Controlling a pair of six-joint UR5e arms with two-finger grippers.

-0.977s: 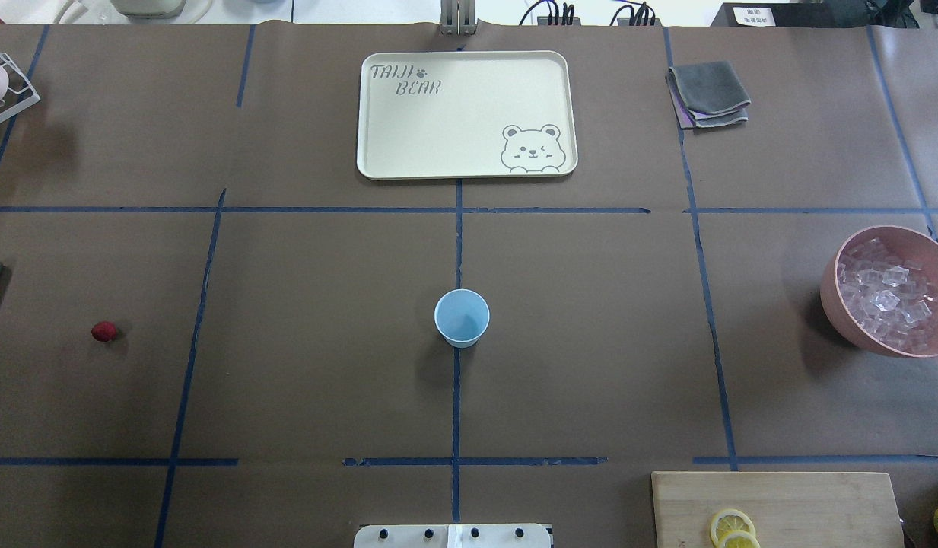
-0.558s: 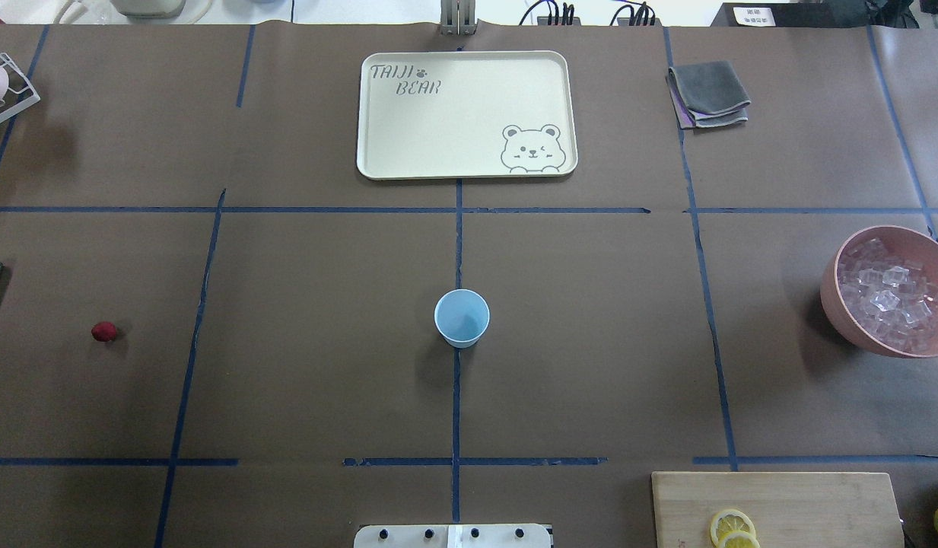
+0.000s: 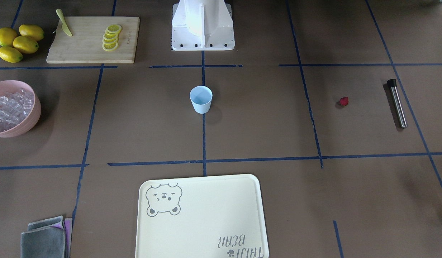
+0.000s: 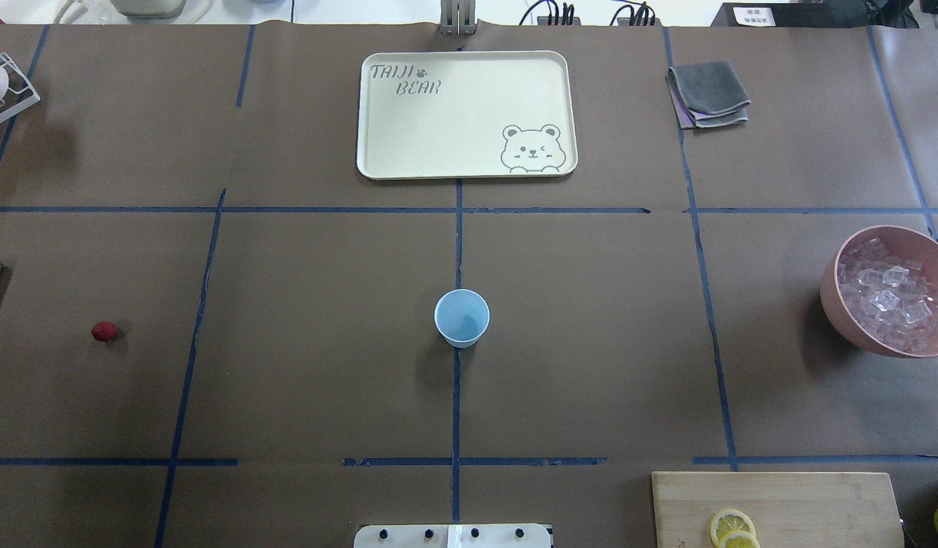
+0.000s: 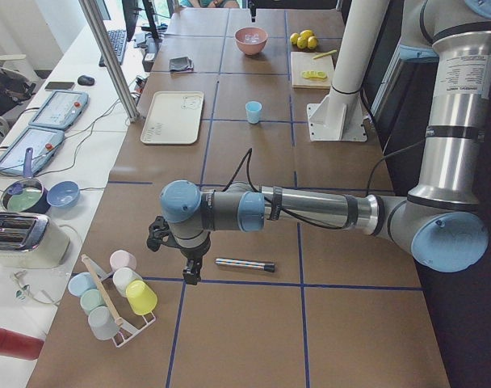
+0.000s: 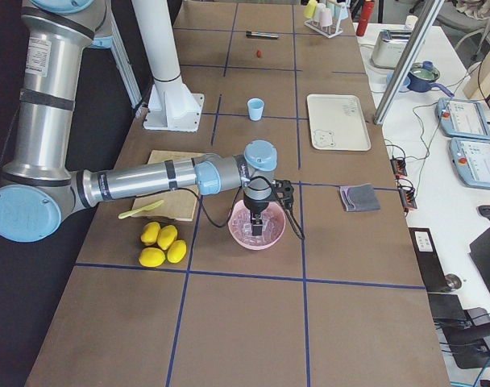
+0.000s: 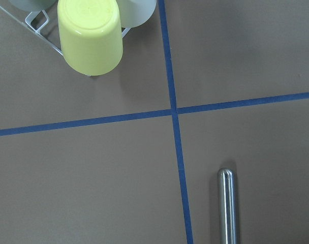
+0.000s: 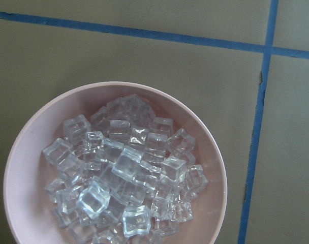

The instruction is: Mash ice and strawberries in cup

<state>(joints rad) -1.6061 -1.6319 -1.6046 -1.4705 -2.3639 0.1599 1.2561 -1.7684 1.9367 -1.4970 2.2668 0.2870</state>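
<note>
The light blue cup (image 4: 462,317) stands upright at the table's middle, seemingly with nothing in it. One dark red strawberry (image 4: 103,331) lies far to the left. The ice (image 4: 891,295) is heaped in a pink bowl (image 4: 828,297) at the right edge and fills the right wrist view (image 8: 126,173). My right gripper (image 6: 259,226) hangs just over that bowl; my left gripper (image 5: 192,273) hovers beside a steel rod (image 5: 244,263) near the cup rack. Both show only in the side views, so I cannot tell whether they are open or shut.
A cream bear tray (image 4: 466,114) lies at the far middle, folded grey cloths (image 4: 708,93) far right. A cutting board (image 3: 93,39) holds lemon slices and a knife, with whole lemons (image 3: 16,42) beside it. A rack of pastel cups (image 5: 116,295) stands at the left end.
</note>
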